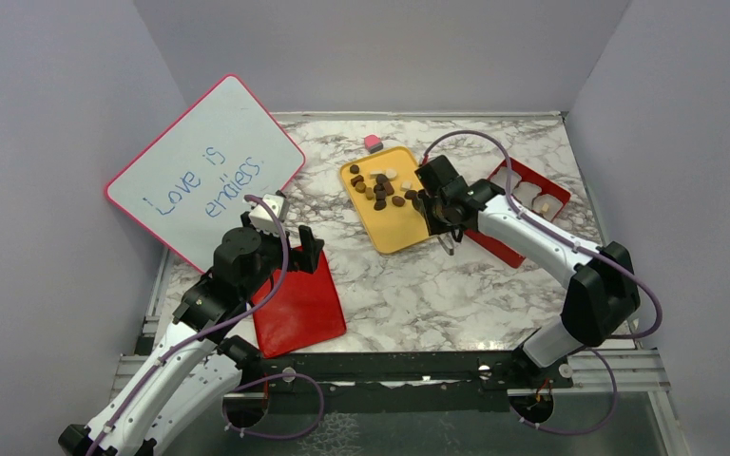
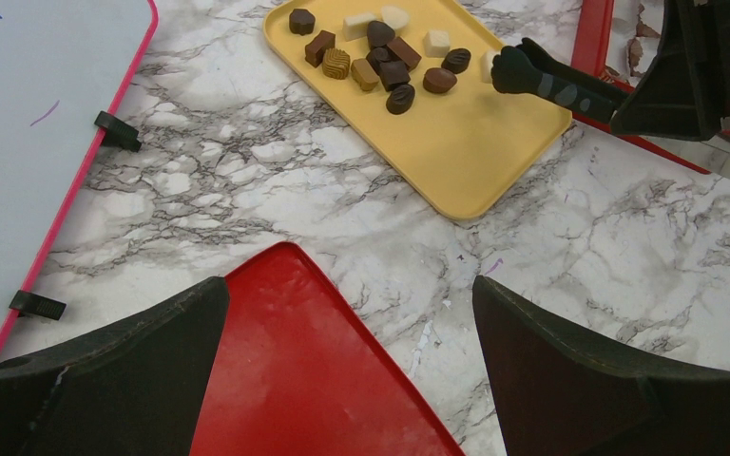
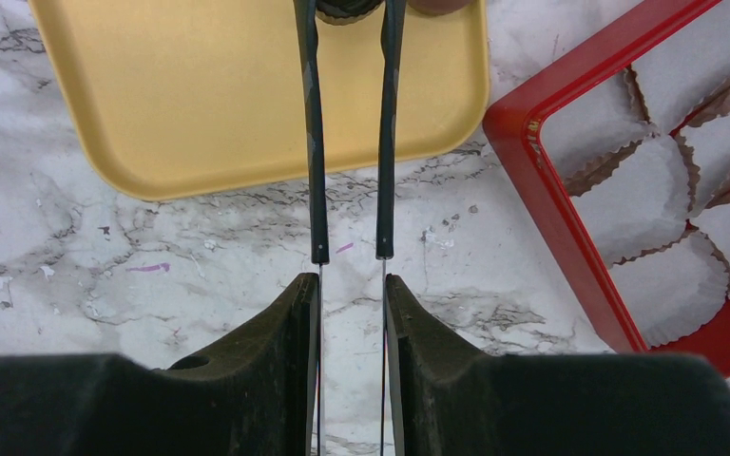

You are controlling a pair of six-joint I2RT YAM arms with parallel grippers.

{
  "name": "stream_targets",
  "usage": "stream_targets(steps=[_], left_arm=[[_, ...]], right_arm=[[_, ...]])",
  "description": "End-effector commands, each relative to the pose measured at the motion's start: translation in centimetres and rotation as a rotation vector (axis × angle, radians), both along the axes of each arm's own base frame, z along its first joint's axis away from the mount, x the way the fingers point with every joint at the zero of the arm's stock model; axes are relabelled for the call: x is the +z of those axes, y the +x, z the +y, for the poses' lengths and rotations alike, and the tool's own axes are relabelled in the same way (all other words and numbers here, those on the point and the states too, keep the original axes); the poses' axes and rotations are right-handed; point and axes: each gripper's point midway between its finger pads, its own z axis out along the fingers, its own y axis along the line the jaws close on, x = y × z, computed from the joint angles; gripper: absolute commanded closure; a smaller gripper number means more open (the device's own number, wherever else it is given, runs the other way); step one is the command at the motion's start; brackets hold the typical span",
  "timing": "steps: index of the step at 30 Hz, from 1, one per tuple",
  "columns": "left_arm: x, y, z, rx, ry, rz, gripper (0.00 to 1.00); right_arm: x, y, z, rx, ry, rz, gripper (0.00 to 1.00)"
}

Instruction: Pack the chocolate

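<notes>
- While our left claw (image 2: 347,290) hangs spread wide above a flat red lid (image 2: 295,380), we see the chocolate (image 2: 394,66) clustered on the far half of the yellow tray (image 2: 475,161), which lies on the marble worktop (image 2: 247,171).
- Our right claw (image 3: 352,285) is pinching a pair of black tongs (image 3: 316,142). Their tips reach over the tray, with a dark piece between them; we cannot tell whether it is gripped.
- We see a red box (image 3: 542,180) lined with white paper cups just right of the tray.
</notes>
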Motion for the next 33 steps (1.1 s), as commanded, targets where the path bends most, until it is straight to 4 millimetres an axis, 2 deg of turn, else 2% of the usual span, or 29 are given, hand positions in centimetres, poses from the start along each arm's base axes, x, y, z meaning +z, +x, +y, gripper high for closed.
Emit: stream_targets(steps=[1,7,18,21,28,33], left_arm=[[-0.1,0.0,0.2,0.005,0.007,-0.009,0.01],[-0.1,0.0,0.1,0.003,0.007,-0.01,0.01],[-0.1,-0.1,-0.2,-0.012,0.0,-0.005,0.01],[-0.2,-0.1,-0.2,-0.013,0.002,-0.002,0.01],[-0.2,-0.2,-0.2,-0.016,0.0,-0.002,0.01],[-0.3,-0.1,-0.4,-0.021,0.001,0.005,0.01]], right_arm=[[4.1,1.0,-0.5,-0.048,0.012,-0.109,0.69],[6.1,1.8,-1.9,-0.103,0.0,-0.157,0.69],[8.1,3.0,-7.9,-0.267,-0.009,-0.189,0.69],[8.2,3.1,-9.6,-0.316,-0.021,-0.193,0.69],[7.9,3.6,-15.2,-0.471,-0.07,-0.181,0.69],[7.1,3.9,-18.2,-0.548,-0.066,-0.16,0.69]])
